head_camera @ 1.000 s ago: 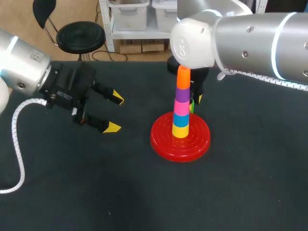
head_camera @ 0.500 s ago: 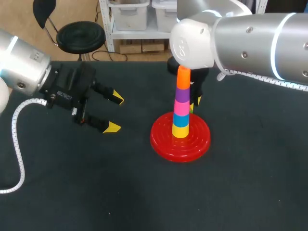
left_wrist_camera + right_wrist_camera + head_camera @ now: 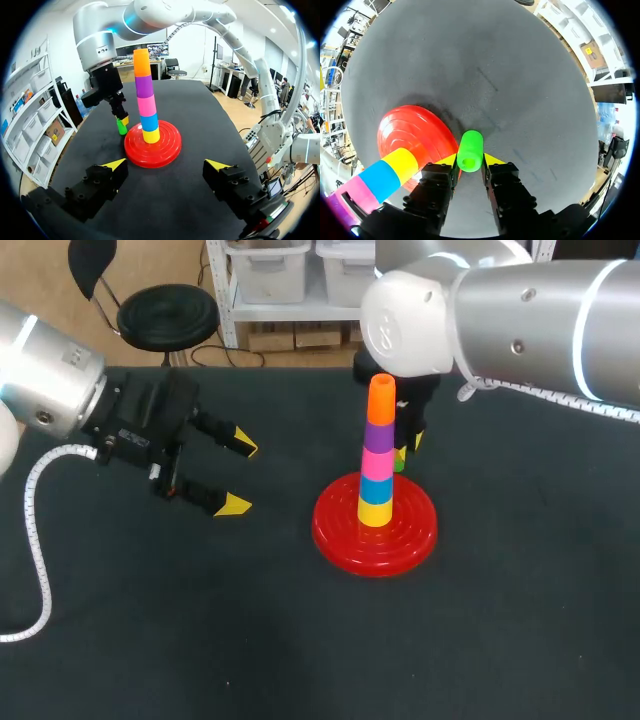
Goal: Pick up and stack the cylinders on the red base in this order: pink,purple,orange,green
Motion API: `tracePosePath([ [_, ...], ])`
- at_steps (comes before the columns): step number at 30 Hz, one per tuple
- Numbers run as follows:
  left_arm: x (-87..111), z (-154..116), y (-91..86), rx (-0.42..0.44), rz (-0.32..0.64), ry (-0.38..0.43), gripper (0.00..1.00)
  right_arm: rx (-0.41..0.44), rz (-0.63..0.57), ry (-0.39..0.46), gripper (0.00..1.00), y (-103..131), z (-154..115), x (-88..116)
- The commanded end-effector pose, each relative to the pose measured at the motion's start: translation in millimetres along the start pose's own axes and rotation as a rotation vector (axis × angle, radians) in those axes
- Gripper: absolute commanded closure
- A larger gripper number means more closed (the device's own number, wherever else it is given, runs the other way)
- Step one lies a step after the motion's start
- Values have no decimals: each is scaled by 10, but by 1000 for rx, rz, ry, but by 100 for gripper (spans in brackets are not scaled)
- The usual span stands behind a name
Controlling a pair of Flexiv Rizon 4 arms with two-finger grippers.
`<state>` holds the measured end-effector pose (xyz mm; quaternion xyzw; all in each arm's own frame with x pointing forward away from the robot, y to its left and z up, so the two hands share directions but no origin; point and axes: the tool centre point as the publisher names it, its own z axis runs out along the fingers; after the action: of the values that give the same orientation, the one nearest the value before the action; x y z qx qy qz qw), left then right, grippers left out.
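while the left arm has not stirred over the last second, the right arm has drifted a little up and toward the table's [image 3: 500,620] right edge, and its wrist housing no longer covers the top of the stack. the right gripper [image 3: 470,161] has risen only slightly with it. its yellow-tipped fingers pinch the green cylinder [image 3: 470,150] from both sides, just beyond the far rim of the red base [image 3: 420,530], on the side toward the table's far edge. i cannot tell whether the cylinder's lower end has fully left the table surface; the left wrist view shows it low, beside the base rim, hanging a bit tilted.

the stack on the base reads, from the bottom, yellow cylinder [image 3: 375,512], blue cylinder [image 3: 375,489], pink cylinder [image 3: 376,464], purple cylinder [image 3: 377,435], orange cylinder [image 3: 381,398], upright near the table's middle. so green is the only piece left, and the small rise looks like the start of the lift that must carry it well above the orange top before it can be lowered on.

the left gripper [image 3: 236,476] hangs toward the table's left edge, fingers spread wide and holding nothing, well apart from the base.

the stack is tall and narrow, so a sideways brush on the way up could topple it.
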<state>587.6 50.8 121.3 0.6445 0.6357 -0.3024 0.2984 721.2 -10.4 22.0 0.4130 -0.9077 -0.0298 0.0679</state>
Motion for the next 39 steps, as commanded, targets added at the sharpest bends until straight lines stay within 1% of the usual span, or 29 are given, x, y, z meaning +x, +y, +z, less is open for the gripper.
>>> tracePosePath([
  [1,10,5,-2,-2,2,-2,0,9,7,-16,100,9,-29,72],
  [7,10,5,-2,-2,2,-2,0,21,27,-30,100,-35,-106,109],
  [11,10,5,-2,-2,2,-2,0,34,51,-46,100,-96,-203,157],
  [19,10,5,-2,-2,2,-2,0,89,134,-79,100,-332,-488,354],
  [23,10,5,-2,-2,2,-2,0,104,159,-101,100,-414,-732,468],
  [27,10,5,-2,-2,2,-2,0,131,168,-120,100,-426,-1045,565],
  [28,10,5,-2,-2,2,-2,0,149,171,-123,100,-422,-1121,589],
  [30,10,5,-2,-2,2,-2,0,130,170,-139,100,-410,-1278,636],
  [32,10,5,-2,-2,2,-2,0,138,184,-151,100,-418,-1439,678],
  [33,10,5,-2,-2,2,-2,0,127,183,-159,100,-417,-1525,695],
  [35,10,5,-2,-2,2,-2,0,138,183,-163,100,-387,-1698,722],
  [36,10,5,-2,-2,2,-2,0,126,170,-170,100,-354,-1789,736],
  [39,10,5,-2,-2,2,-2,0,127,144,-161,100,-253,-2035,780],
])
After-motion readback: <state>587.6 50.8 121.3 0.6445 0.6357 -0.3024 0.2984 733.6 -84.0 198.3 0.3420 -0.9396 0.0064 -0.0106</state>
